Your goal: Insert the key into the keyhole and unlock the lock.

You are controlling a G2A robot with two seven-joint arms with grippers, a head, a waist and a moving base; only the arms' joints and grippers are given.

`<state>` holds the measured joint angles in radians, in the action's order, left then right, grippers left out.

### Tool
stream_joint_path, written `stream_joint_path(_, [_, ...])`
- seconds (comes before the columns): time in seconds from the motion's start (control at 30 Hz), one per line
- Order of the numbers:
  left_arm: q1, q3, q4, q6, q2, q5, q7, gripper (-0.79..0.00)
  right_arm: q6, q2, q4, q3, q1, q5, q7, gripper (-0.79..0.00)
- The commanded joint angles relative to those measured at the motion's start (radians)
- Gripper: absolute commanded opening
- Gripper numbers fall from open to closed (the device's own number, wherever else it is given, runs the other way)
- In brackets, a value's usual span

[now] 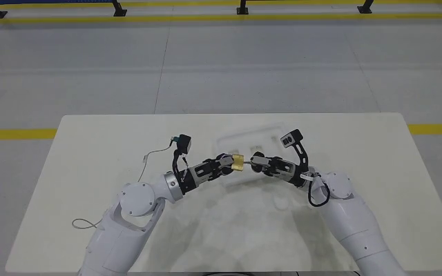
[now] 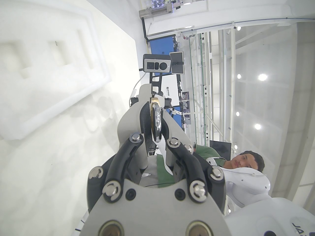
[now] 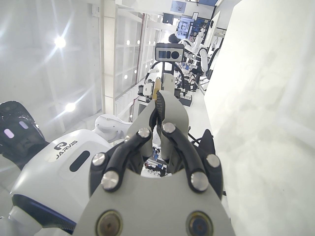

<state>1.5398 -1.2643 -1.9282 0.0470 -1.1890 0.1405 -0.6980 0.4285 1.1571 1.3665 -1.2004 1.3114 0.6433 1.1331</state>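
A brass padlock (image 1: 237, 163) with a silver shackle hangs above the middle of the white table (image 1: 103, 152). My left gripper (image 1: 224, 164) is shut on it, and in the left wrist view the lock (image 2: 156, 121) shows edge-on, pinched between the black pads (image 2: 145, 116). My right gripper (image 1: 254, 163) faces it from the other side, tip to tip with the lock. In the right wrist view this gripper (image 3: 157, 99) has its fingers pressed together on the key, which is almost wholly hidden. The brass lock body (image 3: 156, 87) sits just past the fingertips.
A white foam tray (image 1: 269, 134) with shallow recesses lies on the table just behind the two grippers, and its raised rim (image 2: 93, 37) appears in the left wrist view. A thin cable (image 1: 148, 157) trails over the table's left half.
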Motion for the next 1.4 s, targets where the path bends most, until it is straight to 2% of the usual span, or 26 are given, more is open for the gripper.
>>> stream_joint_path(0.0, [0.003,0.004,-0.002,0.0,0.0,-0.005,0.021,-0.785,0.001,0.0,0.003,-0.002,0.003,0.001,-0.003,-0.785])
stream_joint_path(0.57, [0.019,0.004,-0.014,0.001,0.006,-0.005,0.065,-0.785,0.011,-0.001,0.011,-0.002,0.011,-0.013,-0.033,-0.785])
stream_joint_path(1.37, [0.019,0.004,-0.014,0.001,0.006,-0.005,0.065,-0.785,0.016,0.003,0.014,0.019,0.005,-0.022,-0.058,-0.785])
